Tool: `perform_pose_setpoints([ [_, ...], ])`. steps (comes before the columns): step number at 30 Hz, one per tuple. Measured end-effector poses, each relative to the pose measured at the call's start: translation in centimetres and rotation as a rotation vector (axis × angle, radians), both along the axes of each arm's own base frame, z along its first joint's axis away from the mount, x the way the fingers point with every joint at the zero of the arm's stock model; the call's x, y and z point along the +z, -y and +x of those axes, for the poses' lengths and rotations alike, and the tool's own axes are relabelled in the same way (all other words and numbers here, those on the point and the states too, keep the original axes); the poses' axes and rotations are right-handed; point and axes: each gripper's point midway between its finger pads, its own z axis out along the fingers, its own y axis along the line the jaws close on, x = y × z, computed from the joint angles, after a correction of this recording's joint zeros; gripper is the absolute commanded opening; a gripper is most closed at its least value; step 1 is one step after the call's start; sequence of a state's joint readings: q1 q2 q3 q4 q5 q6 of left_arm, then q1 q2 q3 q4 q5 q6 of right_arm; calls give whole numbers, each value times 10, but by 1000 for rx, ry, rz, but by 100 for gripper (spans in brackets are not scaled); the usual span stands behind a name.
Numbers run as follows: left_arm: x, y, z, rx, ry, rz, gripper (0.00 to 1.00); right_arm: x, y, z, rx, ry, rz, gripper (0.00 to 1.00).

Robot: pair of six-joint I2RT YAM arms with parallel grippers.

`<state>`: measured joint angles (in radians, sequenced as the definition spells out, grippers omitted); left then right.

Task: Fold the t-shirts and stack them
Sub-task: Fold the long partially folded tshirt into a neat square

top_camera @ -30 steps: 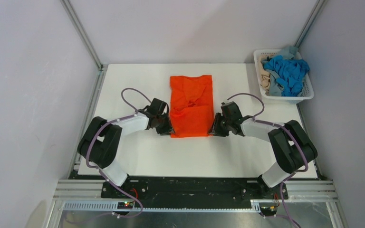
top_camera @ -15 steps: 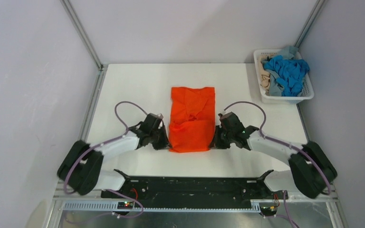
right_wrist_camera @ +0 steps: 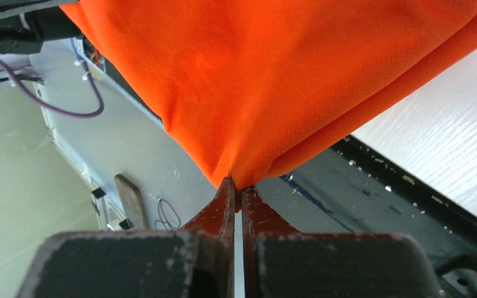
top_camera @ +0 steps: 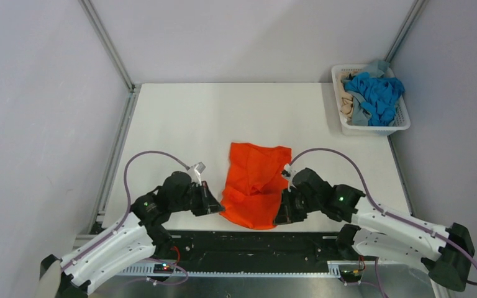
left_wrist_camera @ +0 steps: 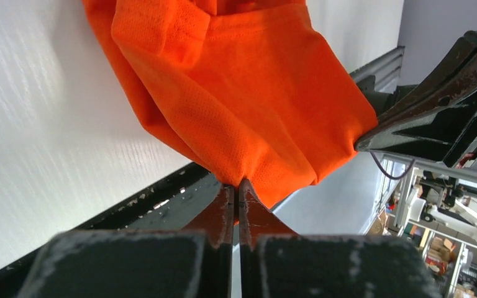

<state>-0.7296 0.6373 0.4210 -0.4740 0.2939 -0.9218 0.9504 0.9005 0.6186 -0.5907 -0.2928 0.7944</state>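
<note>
Orange t-shirt (top_camera: 254,186) nearer, over table edge (left_wrist_camera: 99,197)

so the orange shirt (top_camera: 254,186) is a rumpled folded strip at the table's (top_camera: 186,124) near edge, near corners pinched up past it, while the blue shirt (top_camera: 379,93), a grey-blue one (top_camera: 380,65) and a beige one (top_camera: 346,100) sit bunched in the basket (top_camera: 372,129).

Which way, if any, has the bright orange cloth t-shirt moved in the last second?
Yes. The bright orange cloth t-shirt has been dragged toward the near edge of the white table, farther from the white slotted plastic basket.
</note>
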Motion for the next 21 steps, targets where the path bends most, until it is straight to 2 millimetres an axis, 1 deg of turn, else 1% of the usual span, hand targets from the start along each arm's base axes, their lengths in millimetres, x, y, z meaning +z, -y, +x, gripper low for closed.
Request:
perform_pose_setpoints([
  [1, 2, 0, -3, -6, -3, -4, 0, 5, 1, -5, 10, -2, 18, 0],
  [4, 9, 0, -6, -15, -6, -5, 0, 14, 5, -8, -1, -3, 46, 0],
  [6, 19, 2, -3, -15, 4, -8, 0, 19, 9, -1, -34, -2, 64, 0],
  [8, 34, 7, 5, -12, 23, -9, 0, 23, 15, 11, -85, -2, 72, 0],
  [10, 51, 13, 15, -9, 54, -11, 0, 30, 20, 25, -132, 8, 81, 0],
  [14, 77, 22, 41, 7, 107, 4, 0, 54, 27, 52, -191, 54, 114, 0],
  [17, 84, 21, 64, 54, 121, 21, 0, 73, 29, 73, -215, 88, 143, 0],
  [21, 83, 18, 88, 93, 116, 53, 0, 77, 34, 93, -252, 79, 151, 0],
])
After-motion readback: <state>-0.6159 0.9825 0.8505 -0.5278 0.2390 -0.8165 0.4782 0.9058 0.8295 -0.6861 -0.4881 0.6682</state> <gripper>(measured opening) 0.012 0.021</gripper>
